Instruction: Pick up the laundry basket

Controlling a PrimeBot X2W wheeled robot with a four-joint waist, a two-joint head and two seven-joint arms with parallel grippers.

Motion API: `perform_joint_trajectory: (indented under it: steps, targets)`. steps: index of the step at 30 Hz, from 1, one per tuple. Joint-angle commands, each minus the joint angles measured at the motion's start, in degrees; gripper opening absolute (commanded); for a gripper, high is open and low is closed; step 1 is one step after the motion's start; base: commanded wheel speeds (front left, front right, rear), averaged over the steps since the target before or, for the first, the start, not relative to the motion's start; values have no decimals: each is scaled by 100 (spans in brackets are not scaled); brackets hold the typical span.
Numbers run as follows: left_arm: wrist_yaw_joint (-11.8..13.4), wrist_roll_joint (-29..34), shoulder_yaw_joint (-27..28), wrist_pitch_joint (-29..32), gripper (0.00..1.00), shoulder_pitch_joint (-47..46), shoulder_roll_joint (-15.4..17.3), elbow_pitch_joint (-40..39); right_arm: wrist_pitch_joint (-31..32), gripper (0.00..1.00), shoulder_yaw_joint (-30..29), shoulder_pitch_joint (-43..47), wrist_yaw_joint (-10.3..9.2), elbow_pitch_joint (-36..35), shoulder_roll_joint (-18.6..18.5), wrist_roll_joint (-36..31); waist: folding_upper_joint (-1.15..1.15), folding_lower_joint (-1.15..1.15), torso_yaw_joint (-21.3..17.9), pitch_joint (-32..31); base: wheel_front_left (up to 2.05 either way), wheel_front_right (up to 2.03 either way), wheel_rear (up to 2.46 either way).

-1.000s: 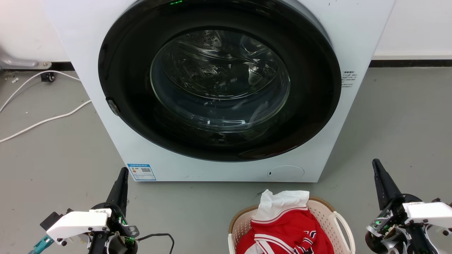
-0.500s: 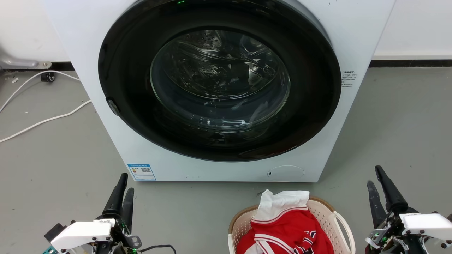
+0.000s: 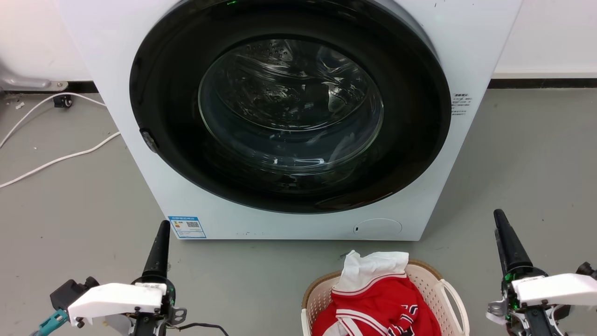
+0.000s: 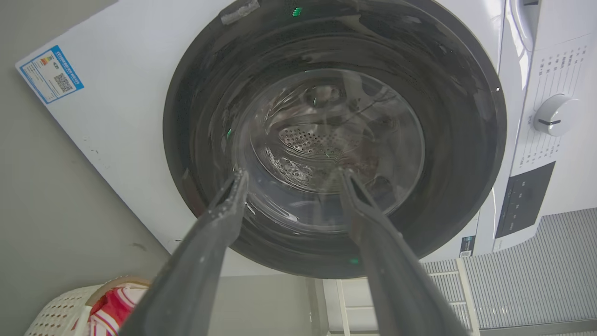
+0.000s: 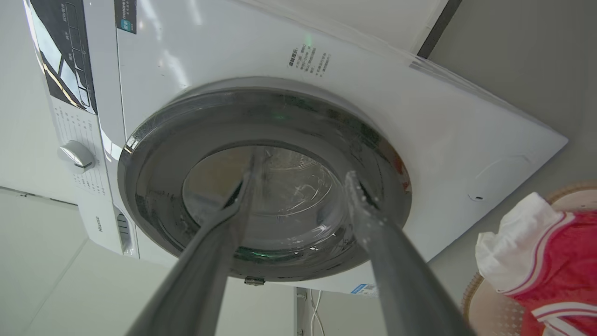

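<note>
Nothing is grasped yet. The laundry basket [image 3: 425, 282] sits on the floor [image 3: 70, 210] just in front of the washer [image 3: 280, 226], holding red and white clothes [image 3: 378, 303]. My left tool [image 4: 293, 173] and right tool [image 5: 303, 163] hover either side of it, jaws apart and empty. Reaching, gripping and lifting are all left to do.

The light is bright and even. Up close my fingers [image 4: 198, 263] look blurry. The washer's glass door [image 3: 289, 107] shines with glare.
</note>
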Motion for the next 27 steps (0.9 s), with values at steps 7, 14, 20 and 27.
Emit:
perform_joint_trajectory:
  steps: [7,14,20,27]
  targets:
    - [191,1045,-183,-227,100,12,22,-291,-216,100,115,104,1,-380,-16,-1331,0,0,6,-7,0,0,0]
    - [322,1808,-316,-385,100,69,24,-388,-376,100,181,207,1,-548,-18,-2228,0,0,9,-14,0,0,0]
    - [411,2385,-395,-512,100,108,26,-465,-501,100,213,289,1,-676,-20,-2899,0,0,9,-16,0,0,0]
    - [464,2925,-465,-631,100,154,27,-509,-624,100,248,364,1,-763,-21,-3448,0,0,13,-24,0,0,0]
